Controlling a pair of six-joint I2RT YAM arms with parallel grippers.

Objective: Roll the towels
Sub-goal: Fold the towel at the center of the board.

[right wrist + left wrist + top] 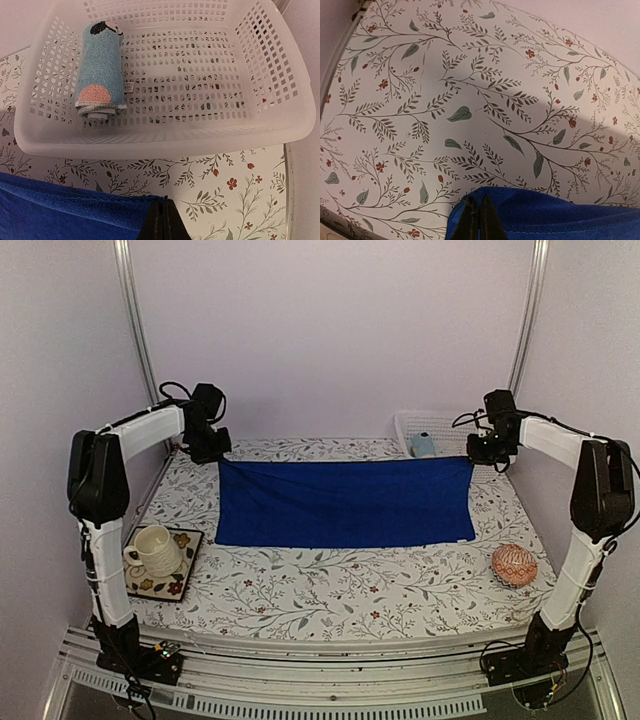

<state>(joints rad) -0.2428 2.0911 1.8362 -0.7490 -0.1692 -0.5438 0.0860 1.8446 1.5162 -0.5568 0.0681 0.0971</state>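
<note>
A long royal-blue towel [345, 503] lies spread across the middle of the flowered table. Its far edge is stretched between my two grippers. The left gripper [212, 448] is shut on the far-left corner of this towel [560, 217], and the dark fingers meet over the cloth at the left gripper [478, 198]. At the far-right corner, the right gripper [488, 452] is pinched shut on the towel [70, 210]; the wrist view shows the right gripper [162, 201] at the cloth's edge. A smaller light-blue towel [100, 67] lies rolled into a cylinder inside the white basket [165, 135].
The white basket [407, 426] stands at the back right, just behind the right gripper. A cream cup [153, 549] sits on a flowered tile [184, 565] at the front left. A pink-red patterned ball [514, 565] rests at the front right.
</note>
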